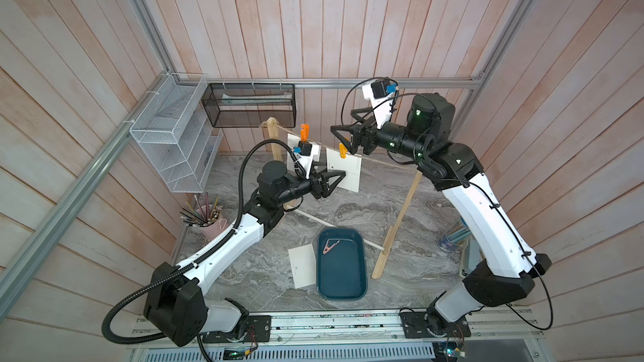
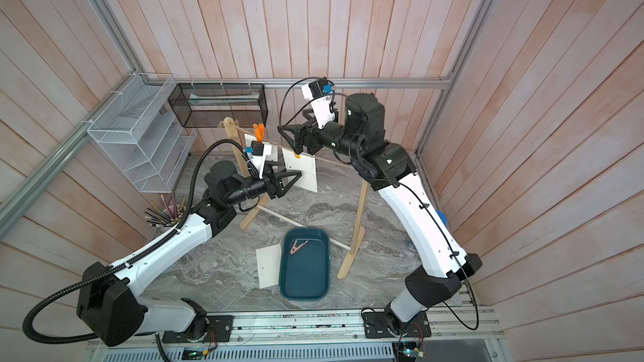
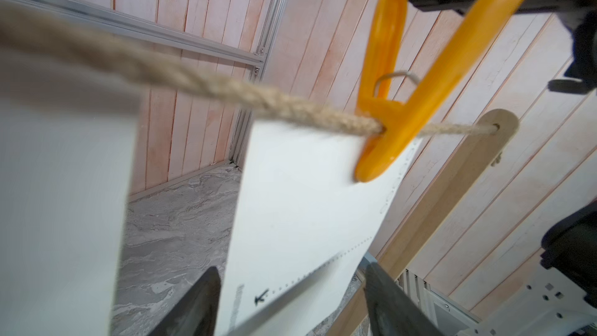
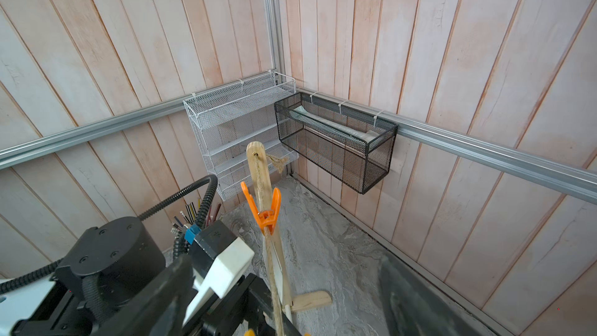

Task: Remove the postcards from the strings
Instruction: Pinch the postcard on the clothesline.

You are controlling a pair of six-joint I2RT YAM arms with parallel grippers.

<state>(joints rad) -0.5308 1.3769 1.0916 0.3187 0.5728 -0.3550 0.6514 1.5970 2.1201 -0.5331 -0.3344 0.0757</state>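
Observation:
The strings are one jute twine [image 1: 383, 161] stretched between two wooden posts. A yellow clothespin [image 3: 403, 108] pins one white postcard [image 3: 307, 205] to it. An orange clothespin [image 1: 304, 132] holds another postcard [image 1: 292, 142], partly hidden by my left wrist. My left gripper [image 3: 290, 268] is open, a finger on each side of the yellow-pinned card's lower part. My right gripper [image 1: 341, 120] is open and straddles the twine, with the yellow pin's handles between its fingers near the palm. A third postcard [image 1: 302, 266] lies flat on the table.
A dark blue tray [image 1: 366, 273] beside the flat card holds a pink clothespin [image 1: 327, 247]. A thin white dowel [image 1: 313, 217] joins the posts' feet. A pencil cup [image 1: 212, 224], a white wire rack [image 1: 174, 148] and a black mesh basket [image 1: 249, 104] line the back left.

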